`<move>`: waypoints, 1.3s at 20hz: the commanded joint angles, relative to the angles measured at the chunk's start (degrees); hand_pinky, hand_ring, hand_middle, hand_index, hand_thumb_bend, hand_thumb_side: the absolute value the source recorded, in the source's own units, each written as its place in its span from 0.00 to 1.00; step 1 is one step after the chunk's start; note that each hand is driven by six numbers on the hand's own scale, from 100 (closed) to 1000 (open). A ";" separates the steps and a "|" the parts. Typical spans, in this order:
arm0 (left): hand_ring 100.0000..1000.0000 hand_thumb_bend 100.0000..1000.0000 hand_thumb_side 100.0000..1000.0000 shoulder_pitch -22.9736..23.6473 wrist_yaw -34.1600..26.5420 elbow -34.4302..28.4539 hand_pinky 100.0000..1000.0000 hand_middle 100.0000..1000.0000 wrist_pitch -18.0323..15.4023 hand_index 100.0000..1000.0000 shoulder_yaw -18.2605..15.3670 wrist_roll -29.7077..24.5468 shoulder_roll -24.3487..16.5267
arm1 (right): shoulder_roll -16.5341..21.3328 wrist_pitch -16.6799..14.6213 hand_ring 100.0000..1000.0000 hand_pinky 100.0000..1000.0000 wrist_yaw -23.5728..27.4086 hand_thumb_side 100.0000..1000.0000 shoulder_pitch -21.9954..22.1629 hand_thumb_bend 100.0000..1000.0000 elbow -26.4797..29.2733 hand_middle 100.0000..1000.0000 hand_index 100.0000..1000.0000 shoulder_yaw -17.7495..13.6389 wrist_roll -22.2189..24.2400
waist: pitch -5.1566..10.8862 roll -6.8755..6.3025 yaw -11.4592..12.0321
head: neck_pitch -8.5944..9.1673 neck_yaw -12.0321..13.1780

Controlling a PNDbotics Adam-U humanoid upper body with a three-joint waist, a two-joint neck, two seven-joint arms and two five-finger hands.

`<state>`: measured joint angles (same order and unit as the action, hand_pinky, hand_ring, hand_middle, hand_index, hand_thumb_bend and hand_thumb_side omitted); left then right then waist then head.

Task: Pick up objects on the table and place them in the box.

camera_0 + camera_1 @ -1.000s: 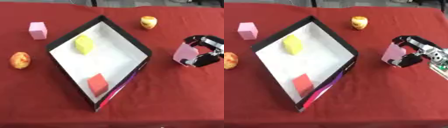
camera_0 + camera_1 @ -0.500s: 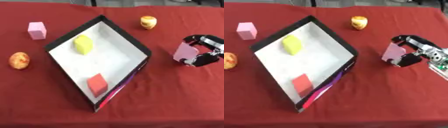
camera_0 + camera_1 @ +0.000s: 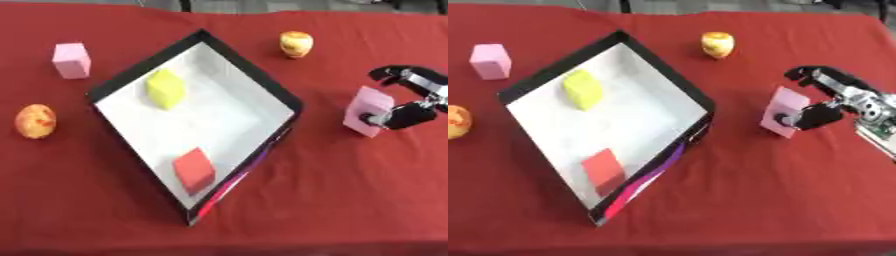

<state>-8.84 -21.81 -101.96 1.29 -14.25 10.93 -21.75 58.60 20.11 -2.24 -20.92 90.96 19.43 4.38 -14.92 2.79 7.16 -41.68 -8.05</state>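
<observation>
A black-rimmed box (image 3: 138, 76) with a white floor lies turned like a diamond on the red cloth. In it are a yellow block (image 3: 165, 88) and a red block (image 3: 193, 170). To its right my right hand (image 3: 829, 101) is open at a pink block (image 3: 784, 111), with the upper finger clear of it and the lower one at its side. A second pink block (image 3: 71, 60) stands at the far left. A yellow-red apple (image 3: 297, 44) lies beyond the box. Another orange-red fruit (image 3: 36, 120) lies at the left. My left hand is out of sight.
The red tablecloth (image 3: 350, 190) covers the whole table. Bare cloth stretches in front of the box and between the box and my right hand. Dark chair or stand legs (image 3: 185, 5) show past the far edge.
My right hand's upper finger has lifted off the pink block, and the block has turned a little. My right hand is open at the pink block at the same place right of the box.
</observation>
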 commanded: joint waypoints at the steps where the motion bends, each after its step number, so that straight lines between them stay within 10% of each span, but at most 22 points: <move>1: 0.74 0.16 0.85 -0.40 0.14 -0.58 0.69 0.78 0.04 0.81 -0.28 -0.13 -1.02 | 1.29 -0.48 0.91 0.99 -1.68 0.00 -0.74 0.39 -0.72 0.86 0.90 -1.28 0.76 | 0.68 -0.11 0.00 | 0.56 0.01; 26: 0.74 0.15 0.85 -0.56 0.33 -0.42 0.70 0.78 0.29 0.81 -0.12 -0.59 -0.80 | 0.07 0.43 0.66 0.87 2.53 0.00 -2.00 0.28 -4.56 0.64 0.71 -0.52 1.92 | 0.51 -0.08 0.21 | 0.79 0.15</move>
<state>-9.00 -21.66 -101.94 1.70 -14.25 10.47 -21.71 57.22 20.08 -0.38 -22.17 86.44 19.83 7.27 -15.13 2.88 7.42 -41.64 -8.04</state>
